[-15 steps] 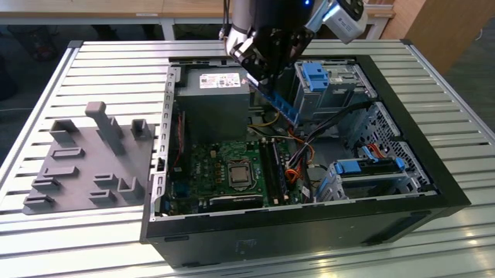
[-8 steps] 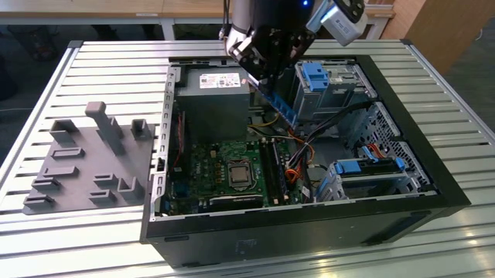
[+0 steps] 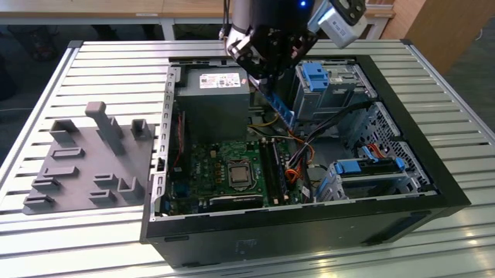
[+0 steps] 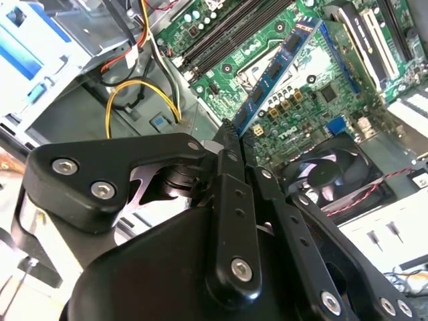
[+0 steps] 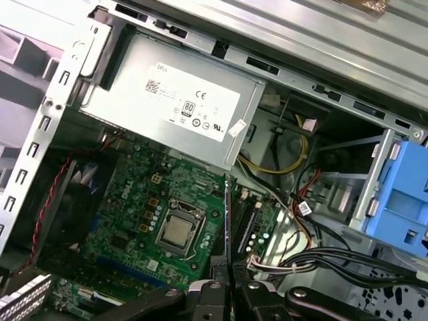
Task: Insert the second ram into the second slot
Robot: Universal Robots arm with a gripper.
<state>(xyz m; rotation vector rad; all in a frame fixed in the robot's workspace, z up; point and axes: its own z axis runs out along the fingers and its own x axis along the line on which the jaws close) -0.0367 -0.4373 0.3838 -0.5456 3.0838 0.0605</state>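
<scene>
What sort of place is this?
Probably a robotics lab or workshop: an open computer case sits on a slatted metal table beside a grey fixture block, while the gripper holds the second ram.

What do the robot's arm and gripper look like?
The gripper is matt black: flat linkage bars with rounded ends, joined by silver screw heads. In the exterior view the wrist is a black rounded body with a light grey box on its side.

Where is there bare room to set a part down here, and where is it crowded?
Free: table slats beyond the grey fixture, and those at the exterior view's right of the case. Crowded: cables inside it, where the gripper holds the second ram.
</scene>
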